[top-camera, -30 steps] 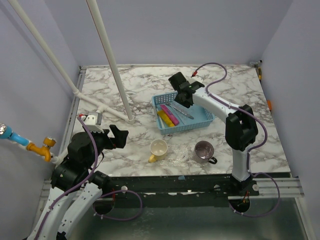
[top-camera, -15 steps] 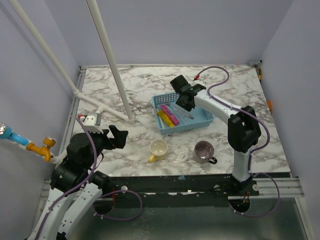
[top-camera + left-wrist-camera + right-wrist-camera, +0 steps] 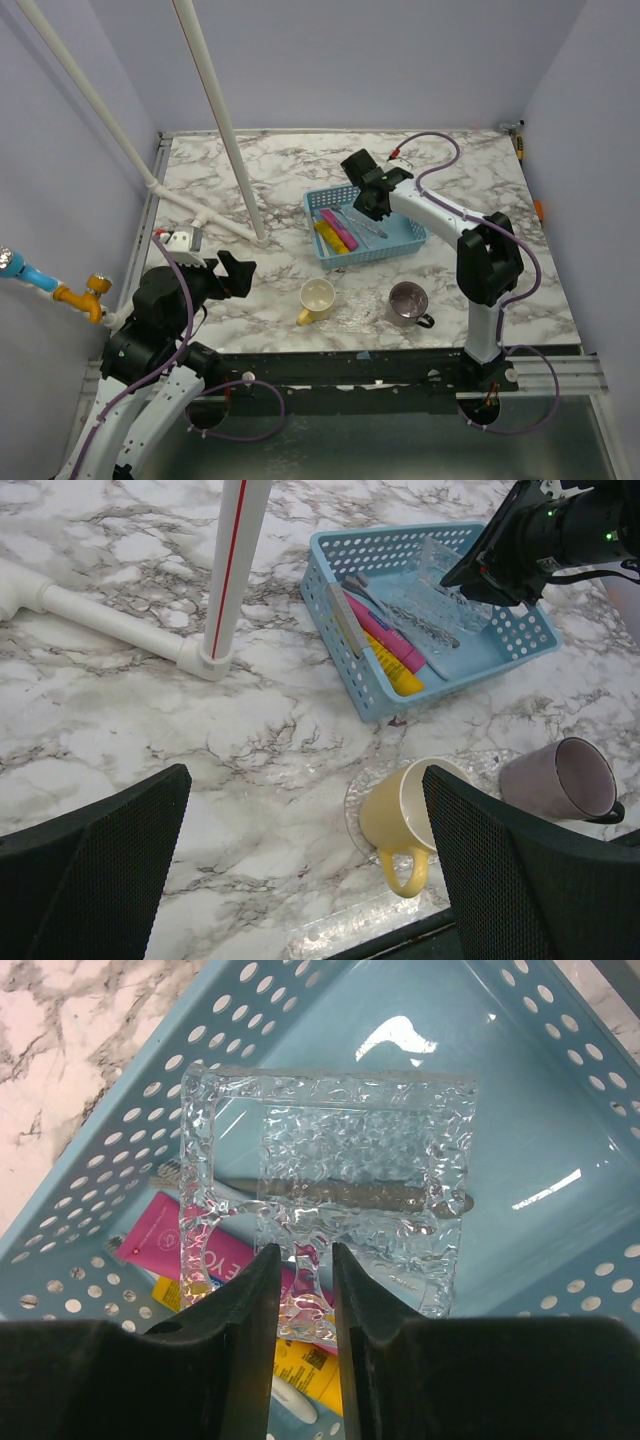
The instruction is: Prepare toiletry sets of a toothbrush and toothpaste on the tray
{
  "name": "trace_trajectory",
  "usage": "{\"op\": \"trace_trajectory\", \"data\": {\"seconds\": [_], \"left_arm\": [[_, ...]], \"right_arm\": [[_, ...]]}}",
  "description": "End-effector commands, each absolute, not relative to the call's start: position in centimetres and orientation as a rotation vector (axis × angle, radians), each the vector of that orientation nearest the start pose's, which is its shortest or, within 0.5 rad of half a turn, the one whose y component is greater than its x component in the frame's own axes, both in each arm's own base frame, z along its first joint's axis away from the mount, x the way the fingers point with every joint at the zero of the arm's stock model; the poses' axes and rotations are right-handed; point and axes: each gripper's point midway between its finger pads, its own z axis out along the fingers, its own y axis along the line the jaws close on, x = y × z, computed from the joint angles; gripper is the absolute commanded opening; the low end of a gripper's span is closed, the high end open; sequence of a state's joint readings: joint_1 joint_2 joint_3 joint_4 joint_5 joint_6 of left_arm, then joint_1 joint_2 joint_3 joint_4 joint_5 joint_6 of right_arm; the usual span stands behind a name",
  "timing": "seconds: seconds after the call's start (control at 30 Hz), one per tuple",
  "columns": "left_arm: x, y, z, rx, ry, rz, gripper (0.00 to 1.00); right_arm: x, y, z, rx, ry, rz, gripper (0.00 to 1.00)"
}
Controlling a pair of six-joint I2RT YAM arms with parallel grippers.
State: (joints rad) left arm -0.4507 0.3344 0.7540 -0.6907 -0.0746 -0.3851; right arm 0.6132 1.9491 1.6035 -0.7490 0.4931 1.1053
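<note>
Above the table (image 3: 250,190), in the blue basket (image 3: 500,645), shifted slightly toward its middle since a second ago: the clear tray (image 3: 330,1190), its rim between the closing fingers of the right gripper (image 3: 300,1260). Leaves the sets seemingly unstarted. Left gripper (image 3: 305,775) spread wide, empty. In the basket, unmoved: pink tube (image 3: 385,640), yellow tube (image 3: 395,672), grey brush (image 3: 455,1201), pale blue brush (image 3: 288,1396); print unreadably small

No readable text, only illegible print on pink tube (image 3: 160,1237), yellow tube (image 3: 300,1365)
</note>
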Motion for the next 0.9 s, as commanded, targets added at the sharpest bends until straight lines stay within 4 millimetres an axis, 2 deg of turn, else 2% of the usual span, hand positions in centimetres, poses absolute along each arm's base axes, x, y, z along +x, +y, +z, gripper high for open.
{"op": "trace_trajectory", "data": {"seconds": [0.0, 0.17, 0.37, 0.57, 0.87], "left_arm": [[17.8, -9.0, 24.9, 0.011, 1.876, -0.519, 0.99], [17.8, -8.9, 24.8, 0.010, 1.878, -0.517, 0.99], [17.9, -8.9, 24.7, 0.009, 1.883, -0.513, 0.99], [18.0, -8.9, 24.6, 0.006, 1.890, -0.506, 0.99], [18.2, -9.0, 24.2, 0.005, 1.911, -0.497, 0.99]], "right_arm": [[41.1, 22.6, 10.5, 0.730, 2.356, 0.023, 0.27], [41.4, 22.7, 11.0, 0.667, 2.365, 0.008, 0.17], [42.2, 22.4, 13.9, 0.545, 2.330, -0.003, 0.00], [42.4, 22.2, 16.5, 0.442, 2.302, 0.011, 0.00], [40.6, 21.9, 20.6, 0.350, 2.257, 0.109, 0.00]]}}
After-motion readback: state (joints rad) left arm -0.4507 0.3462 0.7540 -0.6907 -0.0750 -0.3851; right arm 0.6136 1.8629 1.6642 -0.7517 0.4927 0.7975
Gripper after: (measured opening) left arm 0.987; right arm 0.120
